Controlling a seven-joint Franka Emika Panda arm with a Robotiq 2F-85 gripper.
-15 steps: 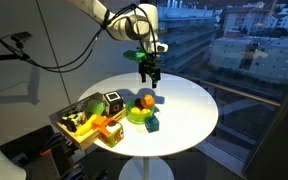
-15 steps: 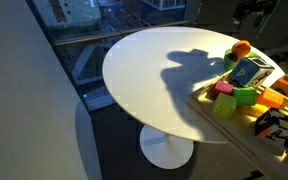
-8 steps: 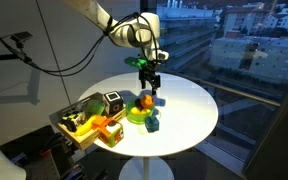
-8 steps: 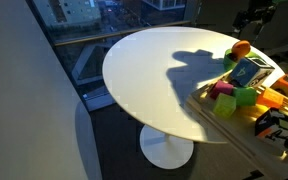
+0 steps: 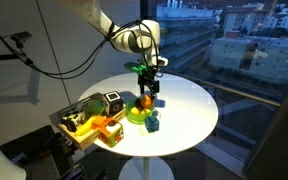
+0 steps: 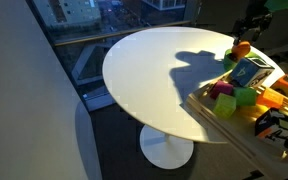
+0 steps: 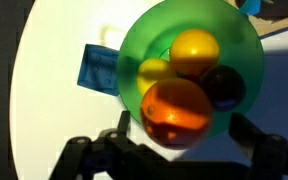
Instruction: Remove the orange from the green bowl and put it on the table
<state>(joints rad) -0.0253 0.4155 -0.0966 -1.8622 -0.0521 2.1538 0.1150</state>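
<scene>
gripper: the black two-finger gripper on the white robot arm hangs right over the bowl. It's spread wide open with nothing in its grasp.

fingers: in the wrist view the dark fingers stand one on each side of the orange. As far as I can tell there's a gap on both sides, so no contact.

orange: the small round bright-orange fruit sits in the bowl, up against the rim on the gripper's side. It rides high enough to stick up above the rim in an exterior view.

bowl: the shallow round lime-green bowl stands on the table, near the edge next to the tray.

other stuff in the bowl: a round yellow ball, a smaller yellow one and a dark purple ball, all packed in touching the orange.

table: the big round white-topped table is on a single pedestal.

cube: the dark teal cube is on the tabletop just beside the bowl.

tray: the wooden tray of colourful toys sits at the table's edge, close to the bowl.
</scene>
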